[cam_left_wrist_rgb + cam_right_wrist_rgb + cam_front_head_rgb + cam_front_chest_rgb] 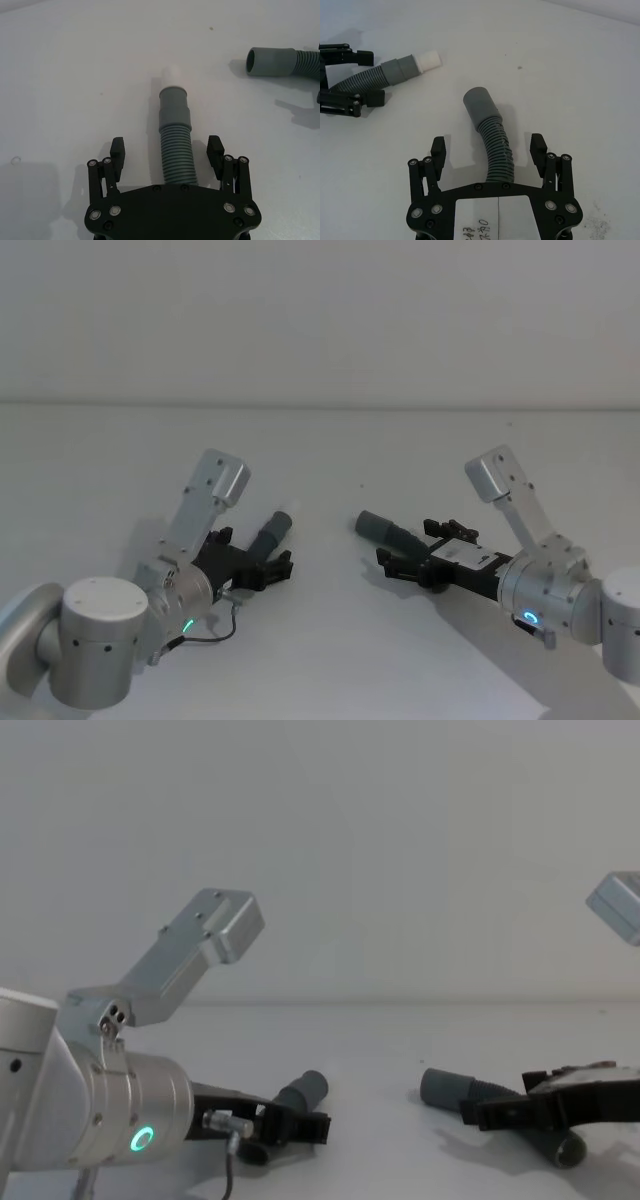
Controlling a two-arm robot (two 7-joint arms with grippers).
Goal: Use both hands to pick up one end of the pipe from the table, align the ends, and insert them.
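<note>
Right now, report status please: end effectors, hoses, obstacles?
Left end effector open, straddling white-tipped hose. Right end effector open, straddling other hose. Cuffs apart, unjoined; hoses on white table.

Left pincer (pixel 257 548), right pincer (pixel 406 543) low (both splayed).

the table (pixel 330 665) is rendered matt white and smooth. the shorter hose (pixel 176 150) and the longer hose (pixel 497 150) are shown as ribbed, dull grey plastic, ended by smooth cuffs (pixel 174 107). the left gripper (pixel 166 145) and right gripper (pixel 488 145) are finished in matt black.
</note>
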